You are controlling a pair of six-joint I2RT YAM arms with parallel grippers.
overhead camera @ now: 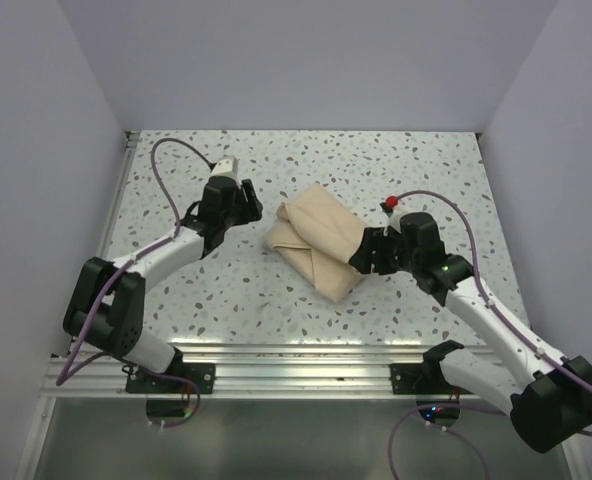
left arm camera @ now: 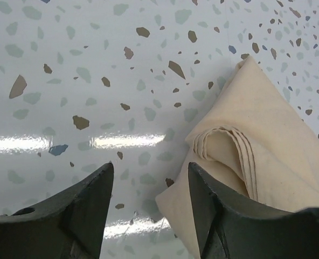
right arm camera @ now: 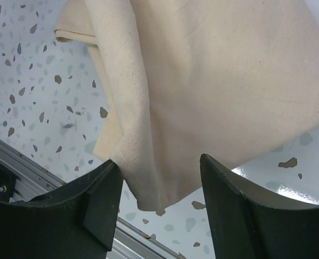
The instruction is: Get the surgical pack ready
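A folded tan-beige cloth bundle [overhead camera: 314,240] lies at the middle of the pale, speckled terrazzo-pattern table [overhead camera: 226,290]. The left gripper [overhead camera: 252,208] sits just left of the bundle's far-left corner. Its black fingers [left arm camera: 89,205] are spread apart with tabletop and a corner of the cloth between them. The right gripper [overhead camera: 360,256] is at the bundle's right edge, its fingers parted wide and clamping nothing. A hanging fold of the cloth shows beyond the gap.

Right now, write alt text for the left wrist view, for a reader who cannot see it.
A folded tan cloth bundle lies on a speckled white table, filling the right side, its layered folds showing near the middle. The left gripper shows as two dark fingers standing apart at the bottom edge, holding nothing.
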